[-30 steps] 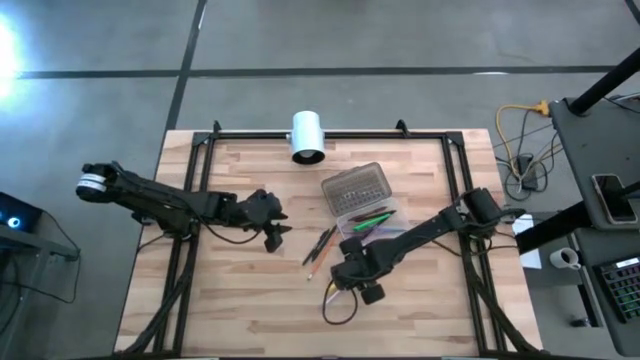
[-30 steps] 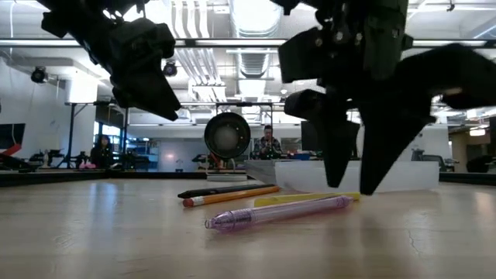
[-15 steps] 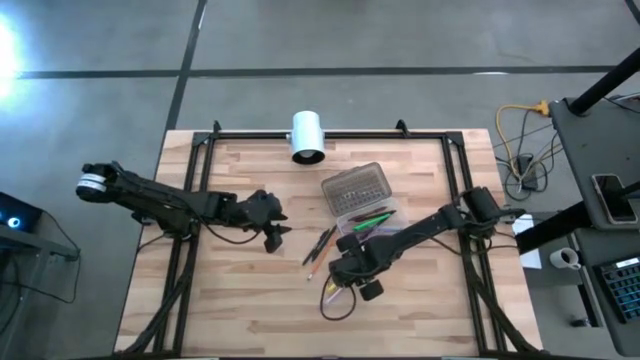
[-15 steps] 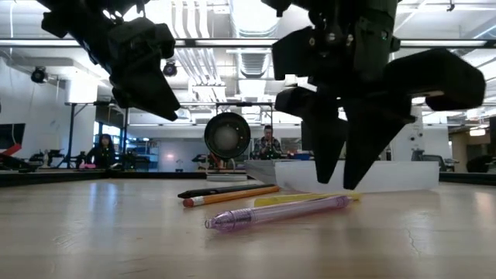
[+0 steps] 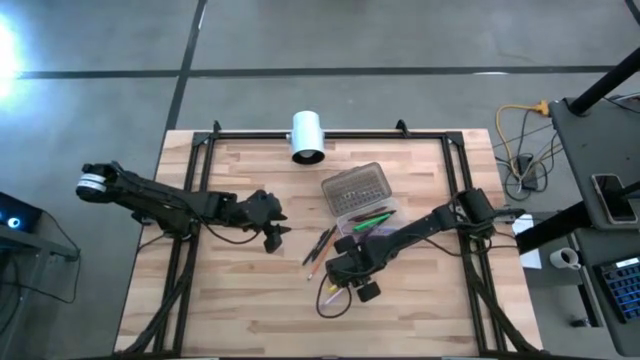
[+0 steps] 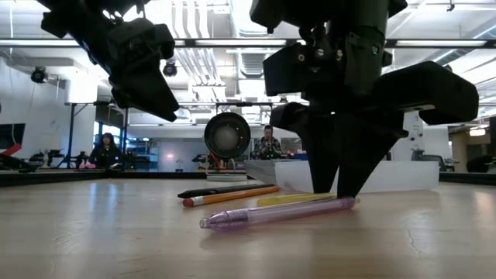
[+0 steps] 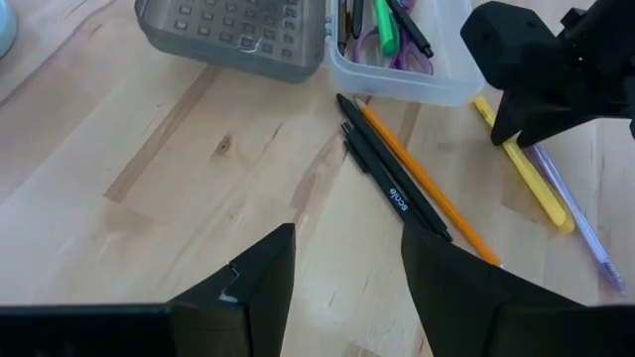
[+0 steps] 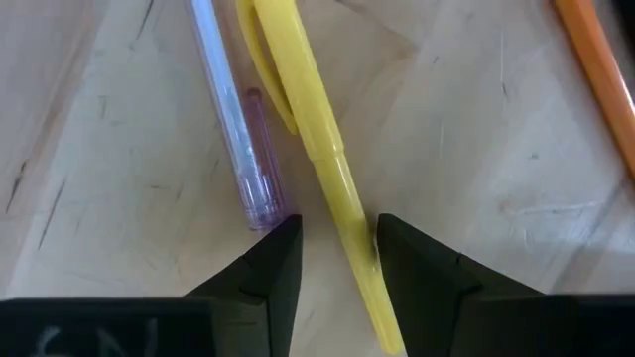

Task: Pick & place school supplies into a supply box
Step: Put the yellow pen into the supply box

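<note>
A yellow pen and a clear purple pen lie side by side on the table, on the near side of the supply box. The box is a clear case with its grey lid folded open and supplies inside. My right gripper points down over the pens, open, with the yellow pen between its fingers. Its tips are at table height in the low view. Two black pens and an orange pencil lie nearby. My left gripper hangs open above the table's left half. My right gripper comes from above, pointing down, with its fingers across the yellow pen. The pen's barrel lies against the inner side of one finger. The other finger stands clear of it, beside the purple pen's end. Both pens lie flat on the table.
A white cylinder lies at the table's far edge. A black frame runs along the table's sides. A loop of cable hangs under my right arm. The table's near half is bare wood.
My right gripper has sunk to the table and drifted a little toward the table's left edge, onto the yellow pen. Its fingers have drawn closer together.
</note>
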You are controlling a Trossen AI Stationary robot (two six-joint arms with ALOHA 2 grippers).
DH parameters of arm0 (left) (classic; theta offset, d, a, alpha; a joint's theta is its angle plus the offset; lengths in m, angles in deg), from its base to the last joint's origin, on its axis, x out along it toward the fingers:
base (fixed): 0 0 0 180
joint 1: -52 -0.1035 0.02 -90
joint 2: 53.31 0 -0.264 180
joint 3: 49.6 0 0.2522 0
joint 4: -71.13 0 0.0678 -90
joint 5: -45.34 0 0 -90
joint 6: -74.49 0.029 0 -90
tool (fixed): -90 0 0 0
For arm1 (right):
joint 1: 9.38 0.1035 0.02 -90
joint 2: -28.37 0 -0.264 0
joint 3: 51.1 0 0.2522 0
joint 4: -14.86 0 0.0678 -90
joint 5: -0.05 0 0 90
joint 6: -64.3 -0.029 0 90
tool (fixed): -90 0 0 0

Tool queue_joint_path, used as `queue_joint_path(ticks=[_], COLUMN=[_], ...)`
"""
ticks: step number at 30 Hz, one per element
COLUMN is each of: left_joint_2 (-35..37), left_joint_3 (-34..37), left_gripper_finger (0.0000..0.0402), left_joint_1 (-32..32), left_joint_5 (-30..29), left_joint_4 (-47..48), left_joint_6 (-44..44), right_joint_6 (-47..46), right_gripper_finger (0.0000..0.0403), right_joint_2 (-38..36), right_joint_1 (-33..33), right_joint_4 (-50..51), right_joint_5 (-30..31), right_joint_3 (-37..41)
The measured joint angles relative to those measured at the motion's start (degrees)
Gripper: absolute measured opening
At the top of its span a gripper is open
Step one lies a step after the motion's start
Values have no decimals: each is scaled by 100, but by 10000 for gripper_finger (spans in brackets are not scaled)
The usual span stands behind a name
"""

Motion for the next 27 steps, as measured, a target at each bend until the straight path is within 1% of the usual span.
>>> queue_joint_path(ticks=[3,5,12,14,17,19,23,25,27], left_joint_2=[-1,-1,-1,-1,-1,-1,-1,-1,-1], left_joint_3=[2,4,11,11,13,13,13,13,13], left_gripper_finger=[170,170,170,170,170,170,170,170,170], left_joint_1=[0,0,0,0,0,0,0,0,0], left_joint_5=[-1,-1,-1,-1,-1,-1,-3,-2,-1], left_joint_4=[2,0,0,2,0,2,0,0,-2], left_joint_6=[0,0,0,0,0,0,0,-2,-2], right_joint_6=[17,25,2,-11,-177,-330,-652,-763,-840], right_gripper_finger=[121,109,35,22,18,20,20,20,20], right_joint_2=[24,42,49,38,-15,-122,-708,-1023,-1307], right_joint_1=[-4,-38,-207,-235,-264,-286,-280,-302,-429], right_joint_4=[-10,-11,-19,-23,22,161,379,485,764], right_joint_5=[-14,-36,-80,-54,78,143,233,431,768], right_joint_3=[-5,-7,-7,-13,-94,-289,-811,-899,-896])
